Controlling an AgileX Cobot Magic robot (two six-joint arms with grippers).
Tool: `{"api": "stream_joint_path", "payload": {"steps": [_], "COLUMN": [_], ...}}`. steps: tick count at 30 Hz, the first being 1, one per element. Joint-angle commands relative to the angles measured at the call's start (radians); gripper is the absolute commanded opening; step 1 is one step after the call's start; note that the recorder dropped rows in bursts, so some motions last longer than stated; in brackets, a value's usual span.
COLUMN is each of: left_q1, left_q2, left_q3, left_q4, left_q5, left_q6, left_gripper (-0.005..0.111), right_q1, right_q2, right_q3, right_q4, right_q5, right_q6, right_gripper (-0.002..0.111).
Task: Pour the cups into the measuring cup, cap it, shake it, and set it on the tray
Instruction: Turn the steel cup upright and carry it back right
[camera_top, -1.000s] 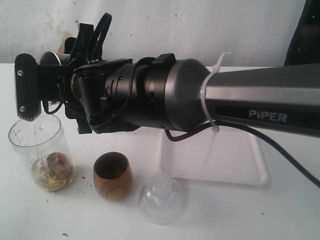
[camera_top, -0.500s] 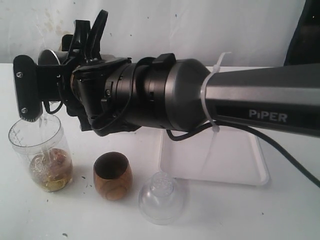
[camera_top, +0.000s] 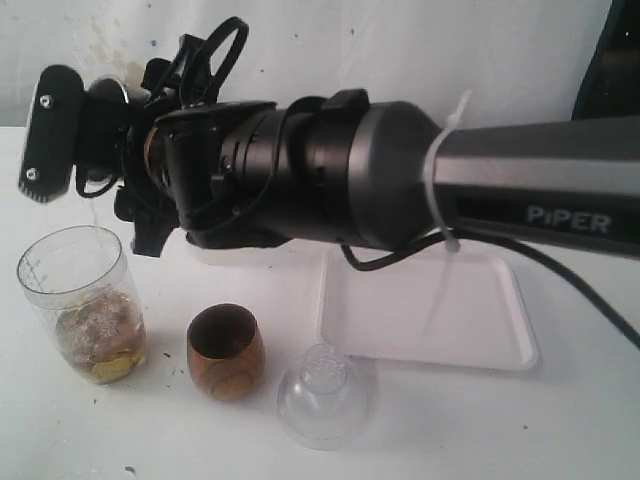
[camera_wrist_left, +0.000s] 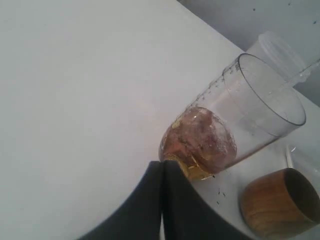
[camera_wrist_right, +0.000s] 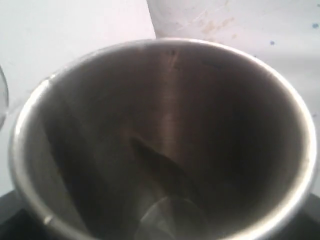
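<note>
The right gripper (camera_top: 85, 135) grips the steel tumbler (camera_wrist_right: 165, 125), tilted above the measuring cup (camera_top: 80, 300); the left gripper (camera_wrist_left: 161, 170) appears fully closed, empty.

Bright, even light over white table (camera_top: 560, 430); faint, soft shadows beside wooden cup (camera_top: 226, 352) and measuring cup (camera_top: 82, 300). Dull sheen on black arm (camera_top: 400, 180) crowding exterior view. Left wrist view washed out, tabletop near featureless, left gripper (camera_wrist_left: 161, 167) a blurred dark shape. Steel tumbler (camera_wrist_right: 165, 135) dim inside, rim soft, streaked reflections.
</note>
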Motion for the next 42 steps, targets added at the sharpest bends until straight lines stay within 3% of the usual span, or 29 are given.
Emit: {"api": "stream_joint_path", "payload": {"steps": [1, 8, 13, 21, 24, 33, 36, 39, 42], "left_q1": [0.001, 0.001, 0.001, 0.001, 0.001, 0.001, 0.001, 0.001, 0.001], "left_q2": [-0.003, -0.003, -0.003, -0.003, -0.003, -0.003, -0.003, -0.003, -0.003], "left_q3": [-0.002, -0.002, -0.002, -0.002, -0.002, -0.002, -0.002, -0.002, -0.002], "left_q4": [0.001, 0.001, 0.001, 0.001, 0.001, 0.001, 0.001, 0.001, 0.001], "left_q5": [-0.012, -0.012, -0.012, -0.012, -0.012, -0.012, -0.012, -0.012, -0.012], "left_q6": [0.001, 0.001, 0.001, 0.001, 0.001, 0.001, 0.001, 0.001, 0.001], "left_gripper": [0.0, 0.0, 0.0, 0.0, 0.0, 0.0, 0.0, 0.0, 0.0], "right_q1": [-0.055, -0.193, -0.321, -0.481, -0.518, -0.558, -0.558, -0.558, -0.558], "right_q2": [-0.078, -0.151, -0.197, -0.185, -0.163, -0.034, 0.039, 0.149, 0.228], "right_q3": [-0.011, 0.007, 0.135, 0.341, 0.368, 0.373, 0.369, 0.367, 0.367], "right_q4": [0.188, 0.528, 0.691, 0.731, 0.731, 0.76, 0.95, 1.098, 1.14], "right_q5": [-0.093, -0.208, -0.454, -0.946, -1.008, -0.978, -1.0, -1.171, -1.327], "right_q6": [0.023, 0.016, 0.018, 0.154, 0.144, 0.018, -0.178, -0.36, -0.411], "right_gripper": [0.0, 0.0, 0.0, 0.0, 0.0, 0.0, 0.0, 0.0, 0.0]}}
